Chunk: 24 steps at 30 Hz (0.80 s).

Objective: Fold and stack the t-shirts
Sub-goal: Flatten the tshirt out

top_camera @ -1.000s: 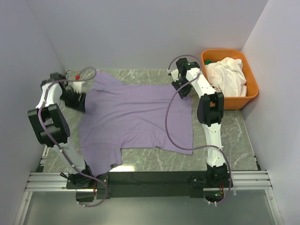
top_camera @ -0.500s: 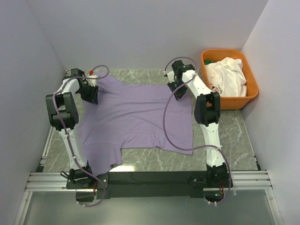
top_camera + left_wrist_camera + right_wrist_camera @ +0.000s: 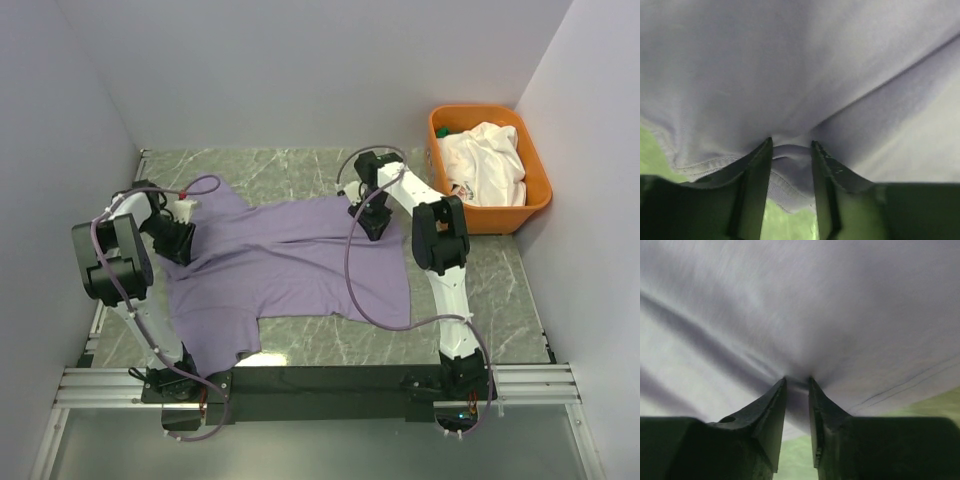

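The lavender t-shirt lies spread on the marble table, its far edge drawn toward me and rumpled. My left gripper is partly open on the shirt's far left edge; in the left wrist view the cloth bunches between the fingers. My right gripper is slightly open on the shirt's far right edge; in the right wrist view the cloth lies under the fingers. A white t-shirt lies crumpled in the orange tub at the back right.
Grey walls close the table on the left, back and right. The orange tub stands against the right wall. Bare marble shows behind the shirt and at the front right. The arms' base rail runs along the near edge.
Both grippers have moved toward me from the far edge, pulling the shirt's far edge with them. The far marble strip is now uncovered and the shirt has wrinkled.
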Available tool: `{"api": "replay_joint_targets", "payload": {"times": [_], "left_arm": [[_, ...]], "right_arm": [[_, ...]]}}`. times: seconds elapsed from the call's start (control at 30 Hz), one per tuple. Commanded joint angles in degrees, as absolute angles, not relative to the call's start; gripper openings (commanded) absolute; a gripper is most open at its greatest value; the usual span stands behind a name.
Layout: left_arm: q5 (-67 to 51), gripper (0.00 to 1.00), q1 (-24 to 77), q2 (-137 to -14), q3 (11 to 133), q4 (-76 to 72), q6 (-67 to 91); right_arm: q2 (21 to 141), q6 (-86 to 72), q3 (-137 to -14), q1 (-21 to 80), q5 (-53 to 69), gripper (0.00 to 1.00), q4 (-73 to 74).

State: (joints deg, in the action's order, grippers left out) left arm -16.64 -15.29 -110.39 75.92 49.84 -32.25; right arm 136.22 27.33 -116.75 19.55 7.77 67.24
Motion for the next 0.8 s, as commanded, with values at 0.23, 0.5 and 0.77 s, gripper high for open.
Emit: {"api": "replay_joint_targets", "payload": {"times": [0.23, 0.5, 0.77], "left_arm": [[-32.78, 0.61, -17.93, -114.6, 104.36, 60.04, -30.69], [-34.19, 0.68, -17.84, -127.07, 121.45, 48.79, -17.5], [-32.7, 0.68, -16.79, -127.0, 117.96, 43.42, -18.19]], "right_arm": [[132.01, 26.03, -132.26, 15.39, 13.02, 0.63, 71.46], [134.55, 22.5, -132.71, 14.33, 3.43, 0.63, 56.1], [139.48, 21.88, -134.65, 13.62, 0.61, 0.56, 48.61]]}}
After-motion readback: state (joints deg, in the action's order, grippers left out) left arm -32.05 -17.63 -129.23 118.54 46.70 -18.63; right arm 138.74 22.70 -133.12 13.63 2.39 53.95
